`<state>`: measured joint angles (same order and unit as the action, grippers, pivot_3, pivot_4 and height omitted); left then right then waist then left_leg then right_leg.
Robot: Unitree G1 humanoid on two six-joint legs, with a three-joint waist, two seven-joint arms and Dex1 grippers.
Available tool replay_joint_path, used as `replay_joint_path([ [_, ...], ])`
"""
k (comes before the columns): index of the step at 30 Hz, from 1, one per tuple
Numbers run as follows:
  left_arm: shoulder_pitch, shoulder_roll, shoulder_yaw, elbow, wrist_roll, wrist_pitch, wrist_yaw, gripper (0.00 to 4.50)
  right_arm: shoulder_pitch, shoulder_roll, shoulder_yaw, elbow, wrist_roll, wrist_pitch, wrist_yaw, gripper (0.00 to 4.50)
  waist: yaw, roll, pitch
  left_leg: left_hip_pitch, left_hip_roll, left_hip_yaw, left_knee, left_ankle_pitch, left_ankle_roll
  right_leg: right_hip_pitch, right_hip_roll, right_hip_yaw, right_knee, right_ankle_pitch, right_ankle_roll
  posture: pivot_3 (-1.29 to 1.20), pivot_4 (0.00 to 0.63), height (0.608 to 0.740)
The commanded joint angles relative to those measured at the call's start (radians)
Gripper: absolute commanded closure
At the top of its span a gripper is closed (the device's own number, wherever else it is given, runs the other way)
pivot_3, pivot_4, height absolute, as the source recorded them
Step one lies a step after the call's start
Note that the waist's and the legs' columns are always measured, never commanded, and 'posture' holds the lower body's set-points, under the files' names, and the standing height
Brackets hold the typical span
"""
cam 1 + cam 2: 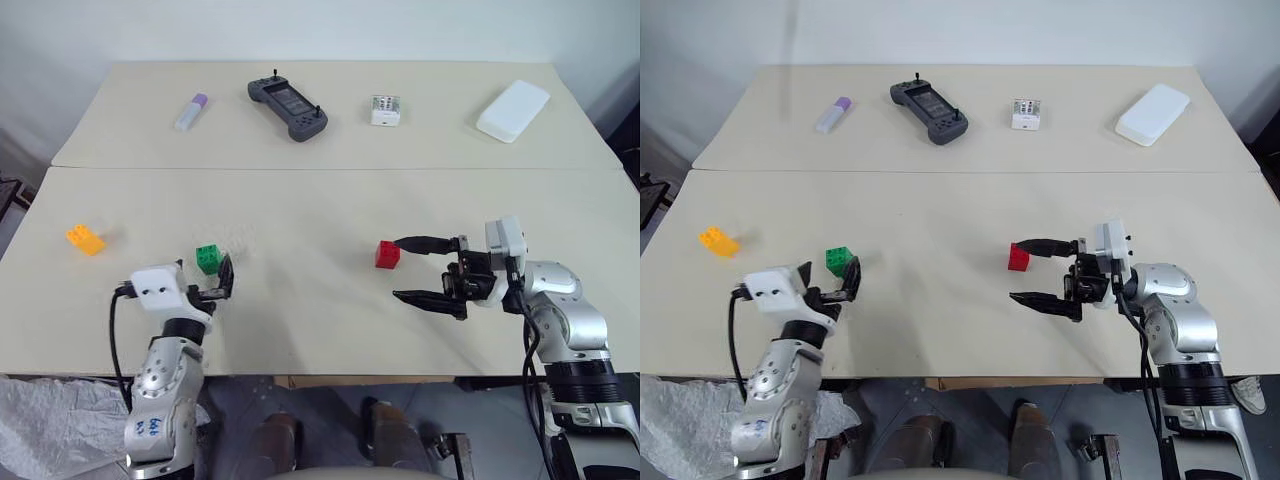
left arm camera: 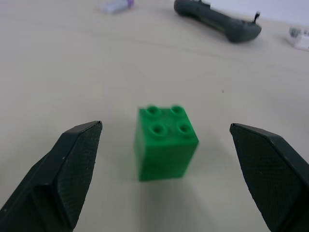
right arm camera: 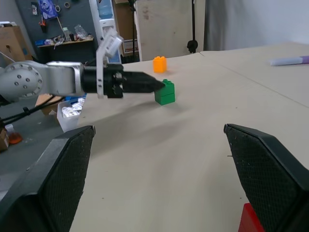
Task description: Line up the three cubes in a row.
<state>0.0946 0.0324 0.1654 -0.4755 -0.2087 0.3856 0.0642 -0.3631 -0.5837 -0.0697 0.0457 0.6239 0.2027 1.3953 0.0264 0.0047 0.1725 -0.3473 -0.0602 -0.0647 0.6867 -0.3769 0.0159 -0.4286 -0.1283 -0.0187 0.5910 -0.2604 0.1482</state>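
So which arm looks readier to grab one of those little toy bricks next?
Probably the left. Its open left gripper faces the green studded plastic brick, which sits centred between the fingers. The open right gripper is beside the red studded plastic brick, which lies off its far fingertip, not between them.

Silver arms, white wrist boxes, black cables, black pincers

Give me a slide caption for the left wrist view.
Open left hand lined up on the green cube, with fingers apart on either side.
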Motion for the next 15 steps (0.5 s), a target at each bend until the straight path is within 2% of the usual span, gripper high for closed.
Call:
replay_joint_path([
  [1,-0.027,-0.007,-0.049,0.026,0.063,-0.001,0.029,0.00,0.002,-0.016,-0.025,-0.034,0.022,0.014,-0.003,0.02,0.000,0.000,0.000,0.000,0.000,0.000,0.000,0.000,0.000,0.000,0.000,0.000,0.000,0.000,0.000,0.00,0.150,0.740],
  [3,-0.038,-0.009,-0.059,0.044,0.098,0.002,0.054,0.00,0.002,-0.016,-0.026,-0.036,0.020,0.020,-0.004,0.02,0.000,0.000,0.000,0.000,0.000,0.000,0.000,0.000,0.000,0.000,0.000,0.000,0.000,0.000,0.000,0.00,0.150,0.740],
  [5,-0.040,-0.014,-0.057,0.051,0.104,-0.020,0.057,0.38,0.001,-0.016,-0.028,-0.036,0.019,0.023,-0.004,0.00,0.000,0.000,0.000,0.000,0.000,0.000,0.000,0.000,0.000,0.000,0.000,0.000,0.000,0.000,0.000,0.00,0.150,0.740],
  [14,-0.044,0.029,-0.020,0.142,0.093,-0.147,-0.020,2.95,0.051,-0.013,-0.038,-0.046,0.012,0.020,-0.015,0.00,0.001,0.000,0.000,-0.001,0.000,-0.001,0.000,0.000,0.000,0.000,0.000,-0.001,0.000,0.000,0.000,0.00,0.150,0.740],
  [15,-0.045,0.048,-0.021,0.162,0.088,-0.188,-0.053,2.95,0.061,-0.012,-0.039,-0.054,0.013,0.019,-0.018,0.00,0.000,0.000,0.000,-0.001,0.000,-0.001,0.000,0.000,0.000,0.000,-0.001,-0.001,0.000,0.000,0.000,0.00,0.150,0.740],
])
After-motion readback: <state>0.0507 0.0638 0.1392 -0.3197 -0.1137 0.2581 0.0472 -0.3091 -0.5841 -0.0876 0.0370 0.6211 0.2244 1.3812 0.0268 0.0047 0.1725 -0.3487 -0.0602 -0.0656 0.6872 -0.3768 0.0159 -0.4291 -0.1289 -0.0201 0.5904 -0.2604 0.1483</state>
